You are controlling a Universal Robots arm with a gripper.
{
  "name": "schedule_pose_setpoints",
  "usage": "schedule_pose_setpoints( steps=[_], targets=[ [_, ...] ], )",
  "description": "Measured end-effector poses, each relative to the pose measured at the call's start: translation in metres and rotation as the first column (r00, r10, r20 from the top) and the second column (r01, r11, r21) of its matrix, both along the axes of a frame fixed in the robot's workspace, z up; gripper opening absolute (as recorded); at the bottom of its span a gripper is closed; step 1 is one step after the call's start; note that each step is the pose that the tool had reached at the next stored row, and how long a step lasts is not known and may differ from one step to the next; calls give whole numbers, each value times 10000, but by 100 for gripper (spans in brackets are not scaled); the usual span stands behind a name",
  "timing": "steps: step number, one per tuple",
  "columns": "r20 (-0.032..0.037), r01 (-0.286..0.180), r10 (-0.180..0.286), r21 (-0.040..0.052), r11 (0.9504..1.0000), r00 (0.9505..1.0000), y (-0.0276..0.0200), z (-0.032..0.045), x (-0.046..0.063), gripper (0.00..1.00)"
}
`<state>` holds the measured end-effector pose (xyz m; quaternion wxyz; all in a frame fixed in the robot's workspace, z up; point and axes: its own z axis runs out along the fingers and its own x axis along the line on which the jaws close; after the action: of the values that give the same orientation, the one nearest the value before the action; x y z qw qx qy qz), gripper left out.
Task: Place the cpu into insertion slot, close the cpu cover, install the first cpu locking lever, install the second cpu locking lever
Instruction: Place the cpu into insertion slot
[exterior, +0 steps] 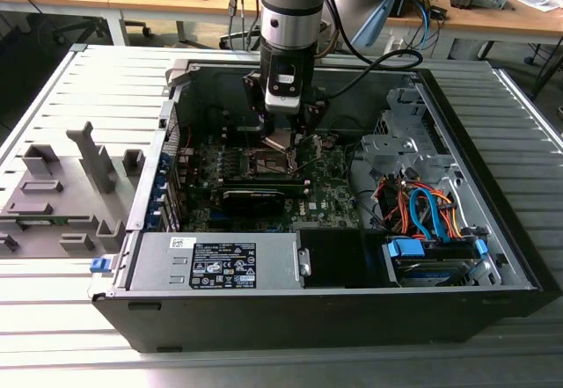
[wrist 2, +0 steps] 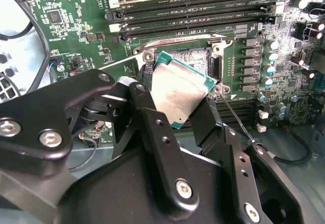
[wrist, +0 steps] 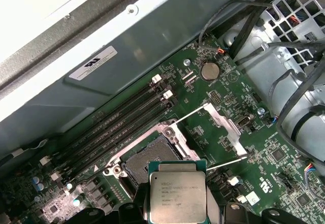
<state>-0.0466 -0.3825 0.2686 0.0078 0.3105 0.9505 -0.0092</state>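
While the pincer (wrist 2: pixel 176 113) is clenching the cpu (wrist 2: pixel 179 89) by two opposite edges, the chip is hovering over the insertion slot (wrist: pixel 148 155), not yet seated; the cpu cover (wrist: pixel 222 121) is standing open beside the slot; the computer case (exterior: pixel 352 304) is lying open on the ribbed worktop (exterior: pixel 53 98).

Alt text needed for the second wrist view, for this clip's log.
The gripper clamps the cpu by its edges, close to the uncovered insertion slot on a green motherboard. Long memory slots run beyond it.
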Motion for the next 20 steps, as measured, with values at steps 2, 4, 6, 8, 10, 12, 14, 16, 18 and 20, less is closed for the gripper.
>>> schedule_pose_setpoints(
  steps=[2, 4, 6, 8, 10, 12, 14, 16, 18, 20],
  targets=[
    [0, 13, -13, -1, 10000, 10000, 0, 0, 0, 54],
    [0, 27, -27, 0, 10000, 10000, 0, 0, 0, 54],
    [0, 39, -39, 0, 10000, 10000, 0, 0, 0, 54],
    [0, 55, -55, 0, 10000, 10000, 0, 0, 0, 54],
    [0, 71, -71, -1, 10000, 10000, 0, 0, 0, 54],
    [0, 89, -89, 0, 10000, 10000, 0, -1, 0, 54],
    [0, 101, -101, 0, 9999, 9999, 0, -1, 0, 54],
    [0, 113, -113, 0, 9999, 9999, 0, -1, 0, 54],
    [0, 128, -128, -1, 9999, 9999, 0, -1, 1, 54],
    [0, 147, -147, 0, 9999, 9999, 0, -1, 0, 54]
  ],
)
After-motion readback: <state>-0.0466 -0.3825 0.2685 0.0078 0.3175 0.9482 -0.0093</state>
